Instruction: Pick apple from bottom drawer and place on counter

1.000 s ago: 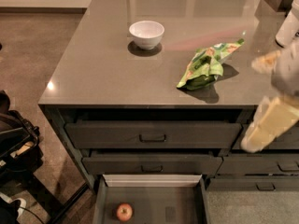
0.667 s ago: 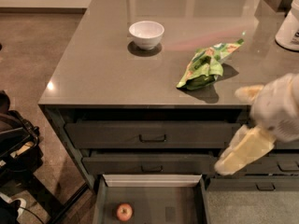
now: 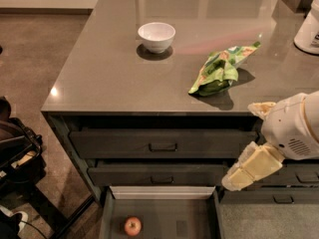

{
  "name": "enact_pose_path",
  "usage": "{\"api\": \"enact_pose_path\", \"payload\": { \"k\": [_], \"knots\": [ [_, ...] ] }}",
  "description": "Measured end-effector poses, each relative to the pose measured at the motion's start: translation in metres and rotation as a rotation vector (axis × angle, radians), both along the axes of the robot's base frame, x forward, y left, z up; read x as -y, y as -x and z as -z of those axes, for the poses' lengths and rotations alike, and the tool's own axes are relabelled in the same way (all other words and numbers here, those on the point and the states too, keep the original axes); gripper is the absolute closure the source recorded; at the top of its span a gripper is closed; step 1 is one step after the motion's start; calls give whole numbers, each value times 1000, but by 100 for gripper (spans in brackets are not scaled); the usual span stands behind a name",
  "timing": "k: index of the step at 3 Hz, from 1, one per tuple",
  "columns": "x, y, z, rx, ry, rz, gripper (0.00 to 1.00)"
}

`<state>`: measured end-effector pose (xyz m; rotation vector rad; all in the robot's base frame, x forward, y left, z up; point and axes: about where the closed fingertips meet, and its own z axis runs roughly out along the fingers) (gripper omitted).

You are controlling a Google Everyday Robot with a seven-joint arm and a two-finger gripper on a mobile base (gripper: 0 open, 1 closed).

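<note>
The small red apple point(image 3: 132, 226) lies on the floor of the open bottom drawer point(image 3: 164, 193), towards its left side at the bottom of the camera view. My gripper point(image 3: 239, 178) hangs at the right, in front of the upper drawers, above and to the right of the apple, and apart from it. Its pale yellowish fingers point(image 3: 254, 164) point down and left, and nothing shows in them. The glossy grey-brown counter point(image 3: 109, 78) spreads over the upper half of the view.
A white bowl point(image 3: 156, 36) and a crumpled green snack bag point(image 3: 220, 69) lie on the counter. A white container point(image 3: 308, 30) stands at its right edge. Two shut drawers point(image 3: 162, 146) sit above the open one. Dark equipment point(image 3: 15, 158) stands on the floor at left.
My gripper has come down and to the left, from beside the counter's right edge to in front of the drawers. The apple and the counter objects have not moved.
</note>
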<state>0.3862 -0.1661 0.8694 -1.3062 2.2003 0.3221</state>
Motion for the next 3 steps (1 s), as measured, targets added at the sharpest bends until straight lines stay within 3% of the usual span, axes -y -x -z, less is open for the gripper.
{"api": "enact_pose_path", "payload": {
  "k": [1,2,3],
  "knots": [
    [-7,15,18,4,-34,13,0],
    [-36,39,66,16,-135,41,0],
    [-115,72,157,-43,-264,56,0]
  ]
}}
